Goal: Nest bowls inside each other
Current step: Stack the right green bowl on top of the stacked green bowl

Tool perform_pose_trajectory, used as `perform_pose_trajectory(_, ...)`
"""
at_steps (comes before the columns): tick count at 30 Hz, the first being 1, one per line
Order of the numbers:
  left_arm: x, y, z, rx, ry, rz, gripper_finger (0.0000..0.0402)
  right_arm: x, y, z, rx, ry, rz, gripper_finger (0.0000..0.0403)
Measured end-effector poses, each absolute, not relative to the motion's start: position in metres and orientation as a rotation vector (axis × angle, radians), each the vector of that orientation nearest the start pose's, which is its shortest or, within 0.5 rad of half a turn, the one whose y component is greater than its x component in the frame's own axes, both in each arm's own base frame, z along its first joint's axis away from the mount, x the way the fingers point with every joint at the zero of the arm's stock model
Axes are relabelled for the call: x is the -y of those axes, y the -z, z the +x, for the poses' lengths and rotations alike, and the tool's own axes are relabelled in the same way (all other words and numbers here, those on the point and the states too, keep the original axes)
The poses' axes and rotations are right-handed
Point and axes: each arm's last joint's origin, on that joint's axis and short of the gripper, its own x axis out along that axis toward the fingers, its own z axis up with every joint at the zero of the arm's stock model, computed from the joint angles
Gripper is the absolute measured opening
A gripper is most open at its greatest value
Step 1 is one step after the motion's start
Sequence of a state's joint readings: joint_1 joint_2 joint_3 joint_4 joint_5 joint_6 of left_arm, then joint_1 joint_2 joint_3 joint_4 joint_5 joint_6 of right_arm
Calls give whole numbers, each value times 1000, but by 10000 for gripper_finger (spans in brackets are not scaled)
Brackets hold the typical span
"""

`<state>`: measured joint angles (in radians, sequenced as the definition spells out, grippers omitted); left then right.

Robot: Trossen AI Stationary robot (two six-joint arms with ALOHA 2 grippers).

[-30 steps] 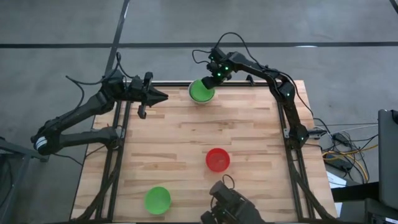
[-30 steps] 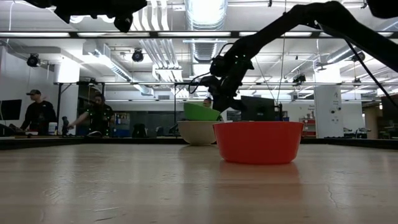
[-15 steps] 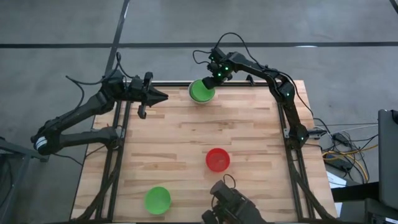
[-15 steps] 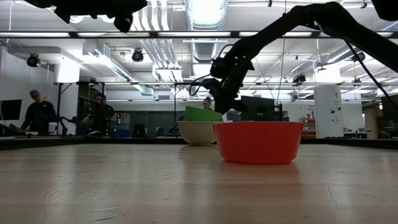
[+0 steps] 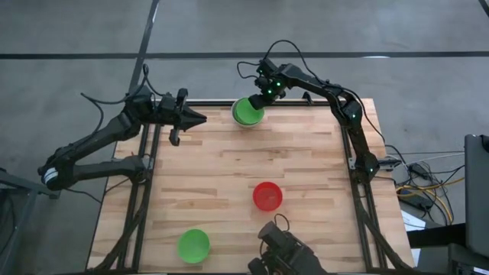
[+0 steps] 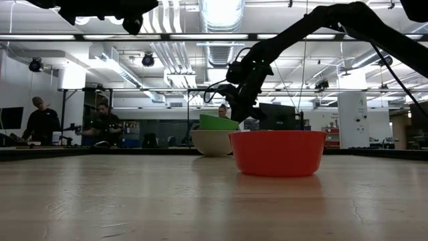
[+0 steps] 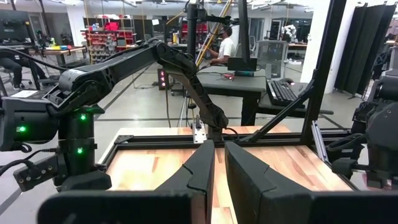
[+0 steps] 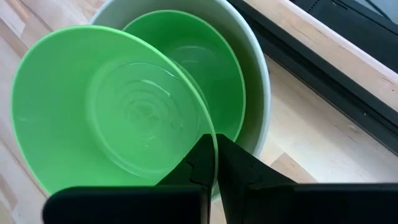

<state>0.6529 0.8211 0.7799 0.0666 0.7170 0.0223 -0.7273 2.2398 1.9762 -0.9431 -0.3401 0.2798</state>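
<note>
While nested: three green bowls [image 5: 247, 112], one red bowl [image 5: 267, 195].

We see two dark, matte six-joint arms, left arm [image 5: 92, 149] and right arm [image 5: 344, 114], with loose black cables looping along the links. Small green lights glow near the right wrist. Each ends in two black tapered fingers [image 7: 249, 186] with flat inner faces.

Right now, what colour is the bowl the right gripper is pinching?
Bright green bowl, clearest in the right wrist view.
</note>
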Motion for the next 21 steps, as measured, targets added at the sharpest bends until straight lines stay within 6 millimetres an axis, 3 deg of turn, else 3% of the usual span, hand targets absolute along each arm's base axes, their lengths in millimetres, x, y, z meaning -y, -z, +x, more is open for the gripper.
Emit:
perform_pose_trajectory(12, -92, -349, 152, 20, 64, 38, 44, 305, -216, 358, -1002, 483, 866, 96)
perform_pose_trajectory(21, -92, -349, 152, 20, 64, 38, 44, 305, -222, 359, -985, 469, 845, 103)
